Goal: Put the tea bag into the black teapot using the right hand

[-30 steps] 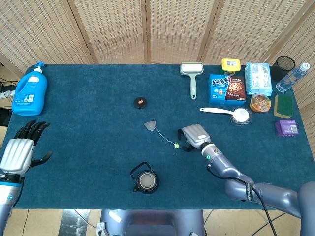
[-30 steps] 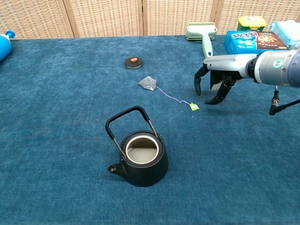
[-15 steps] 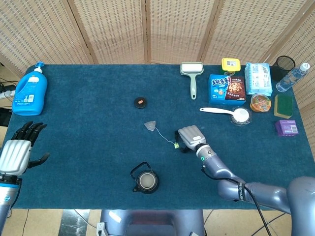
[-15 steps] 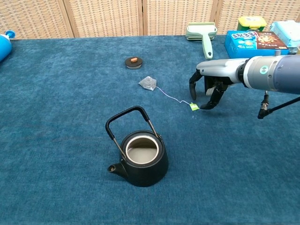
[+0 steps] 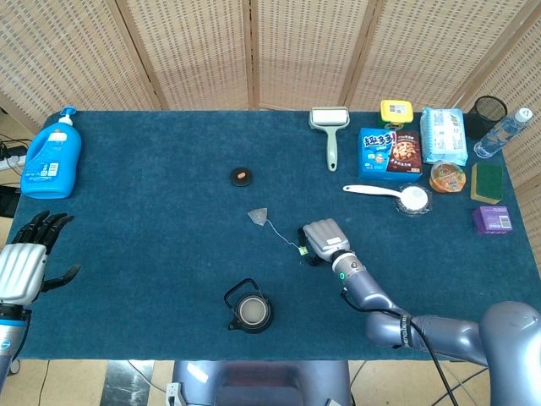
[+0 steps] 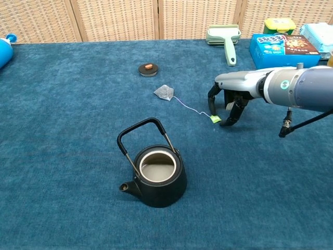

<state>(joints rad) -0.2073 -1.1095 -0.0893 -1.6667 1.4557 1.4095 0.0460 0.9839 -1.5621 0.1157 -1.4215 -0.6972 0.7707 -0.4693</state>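
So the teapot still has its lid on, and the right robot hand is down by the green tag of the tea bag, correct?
Not quite: the teapot is open, as the chest view shows, and its lid lies apart, farther back on the table. The rest holds: the right robot hand is down by the green tag of the tea bag.

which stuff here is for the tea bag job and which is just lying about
For the job:
tea bag, with its string and green tag
teapot, open
lid, lying apart from the pot
right hand, over the tag

Just lying about:
detergent bottle
lint roller
cookie box
white scoop
sponge
water bottle
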